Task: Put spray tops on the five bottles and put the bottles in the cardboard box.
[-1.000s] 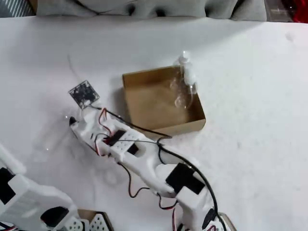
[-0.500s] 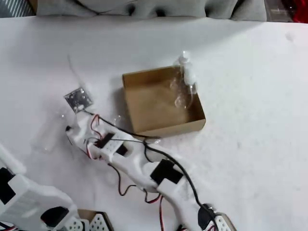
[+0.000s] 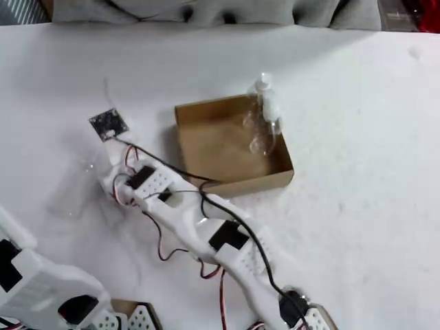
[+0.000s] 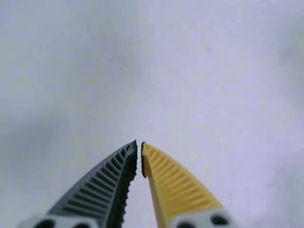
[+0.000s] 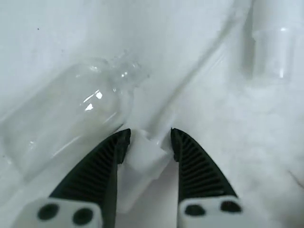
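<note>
My right gripper [image 5: 148,135] is shut on a white spray top [image 5: 142,159], whose thin dip tube [image 5: 199,66] points away from the fingers. A clear, uncapped bottle [image 5: 66,114] lies on its side right beside the gripper, its open neck close to the tube. In the high view the right arm stretches to the table's left, its gripper [image 3: 108,126] just beyond the lying bottle [image 3: 72,185]. The cardboard box [image 3: 206,148] holds one bottle [image 3: 265,120] with a spray top on, leaning in its far right corner. My left gripper [image 4: 139,142] is shut over bare white table.
Another white plastic piece [image 5: 275,52] lies past the tube. The left arm's base [image 3: 41,289] sits at the front left corner. A padded grey edge [image 3: 206,10] runs along the table's far side. The right half of the table is open white surface.
The right arm has swung left and stretched farther out, carrying its gripper away from the box toward the lying bottle. The box and its bottle have not moved.
</note>
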Motion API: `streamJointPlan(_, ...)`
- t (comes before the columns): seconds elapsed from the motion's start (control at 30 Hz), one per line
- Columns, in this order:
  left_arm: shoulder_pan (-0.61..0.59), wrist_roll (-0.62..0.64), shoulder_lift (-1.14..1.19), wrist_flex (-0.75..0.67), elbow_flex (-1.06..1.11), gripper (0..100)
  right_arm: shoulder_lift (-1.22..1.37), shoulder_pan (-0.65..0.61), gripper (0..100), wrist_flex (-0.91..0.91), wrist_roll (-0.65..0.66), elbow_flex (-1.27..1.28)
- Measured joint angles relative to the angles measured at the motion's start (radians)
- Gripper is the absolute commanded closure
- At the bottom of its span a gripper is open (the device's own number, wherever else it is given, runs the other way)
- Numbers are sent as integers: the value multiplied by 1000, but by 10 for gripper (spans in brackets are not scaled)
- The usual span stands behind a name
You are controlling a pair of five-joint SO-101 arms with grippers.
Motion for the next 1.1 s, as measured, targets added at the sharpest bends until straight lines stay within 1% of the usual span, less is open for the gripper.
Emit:
streamJointPlan(0.17, 0, 0, 0, 0, 0, 978, -44, 8, 982, 152, 0, -25)
streamJointPlan(0.3, 12, 3, 0, 0, 0, 978, -153, 17, 982, 287, 5, -23)
streamJointPlan(0.4, 34, 0, -12, 15, 0, 977, -273, 25, 982, 419, 92, -23)
streamJointPlan(0.57, 87, 2, -107, 130, 0, 977, -486, 25, 982, 643, 256, -23)
streamJointPlan(0.7, 126, 0, -187, 196, 0, 977, -637, 28, 982, 799, 278, -23)
streamJointPlan(0.83, 133, 0, -213, 230, 0, 978, -766, 43, 982, 1011, 287, -23)
streamJointPlan(0.9, 135, 3, -213, 239, 0, 978, -830, 68, 982, 1115, 287, -23)
streamJointPlan(0.93, 137, 2, -213, 241, 0, 978, -864, 86, 982, 1138, 295, -15)
streamJointPlan(1.0, 137, 0, -213, 241, 0, 978, -944, 147, 982, 1152, 333, 40)
streamJointPlan(1.1, 138, 2, -213, 264, 0, 978, -1076, 250, 982, 1154, 439, 173)
